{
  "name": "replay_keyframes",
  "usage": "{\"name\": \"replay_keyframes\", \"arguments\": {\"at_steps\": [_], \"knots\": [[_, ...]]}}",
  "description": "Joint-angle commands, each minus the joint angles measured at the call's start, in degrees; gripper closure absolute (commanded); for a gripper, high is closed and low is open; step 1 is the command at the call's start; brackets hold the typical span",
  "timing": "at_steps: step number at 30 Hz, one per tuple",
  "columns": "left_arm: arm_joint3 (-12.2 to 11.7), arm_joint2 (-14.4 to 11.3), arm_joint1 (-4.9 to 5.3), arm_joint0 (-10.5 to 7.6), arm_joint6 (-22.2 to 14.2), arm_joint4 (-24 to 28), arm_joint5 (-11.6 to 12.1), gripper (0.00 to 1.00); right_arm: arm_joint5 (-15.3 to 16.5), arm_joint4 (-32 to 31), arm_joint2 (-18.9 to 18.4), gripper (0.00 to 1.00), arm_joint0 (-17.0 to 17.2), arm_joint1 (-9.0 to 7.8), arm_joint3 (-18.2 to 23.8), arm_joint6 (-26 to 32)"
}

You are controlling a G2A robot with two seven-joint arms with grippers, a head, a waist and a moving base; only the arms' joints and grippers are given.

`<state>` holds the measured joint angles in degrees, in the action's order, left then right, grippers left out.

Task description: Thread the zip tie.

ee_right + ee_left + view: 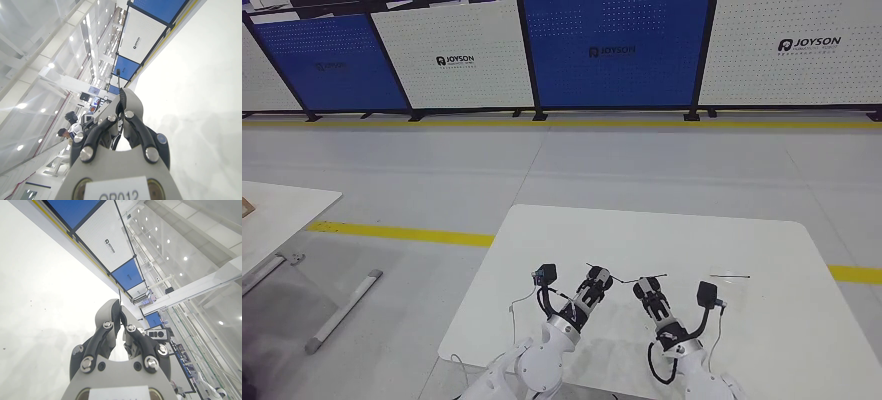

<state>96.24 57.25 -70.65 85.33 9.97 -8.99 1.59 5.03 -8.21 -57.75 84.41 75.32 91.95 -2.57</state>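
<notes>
Nearest the robot, at the near edge of the white table [642, 235], both arms stood side by side with their tips close together. The left gripper [120, 306] had its fingers [105, 309] pressed fully together on a thin black strip [119, 294] with no gap at the pads; a short free length of the strip stood out past the fingertips. The right gripper [121, 91] was likewise closed, its fingers [134, 102] clamped on the zip tie [119, 81] just below the head, so that the small square head projected beyond the tips. Whether strip and zip tie were two ends of one piece could not be established. In the top view the left gripper [600, 280] and right gripper [644, 287] were held just above the tabletop, neither resting on it.

To the right of the right arm a loose tie [730, 276] lay flat on the table, well apart from both grippers. Farther off – a yellow floor line [402, 233], then a row of blue and white panels [617, 50]
</notes>
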Motion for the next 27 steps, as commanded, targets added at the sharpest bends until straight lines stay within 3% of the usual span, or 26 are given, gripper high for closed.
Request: {"name": "replay_keyframes", "arguments": {"at_steps": [1,27], "knots": [[0.00,0.00,0.00,0.00,0.00,0.00,0.00,1.00,-0.12,0.02,0.00,1.00,-0.13,0.10,-0.18,0.05],[0.00,0.00,0.00,0.00,0.00,0.00,0.00,1.00,-0.41,-2.56,0.93,1.00,-0.27,1.35,-0.74,-0.44]]}}
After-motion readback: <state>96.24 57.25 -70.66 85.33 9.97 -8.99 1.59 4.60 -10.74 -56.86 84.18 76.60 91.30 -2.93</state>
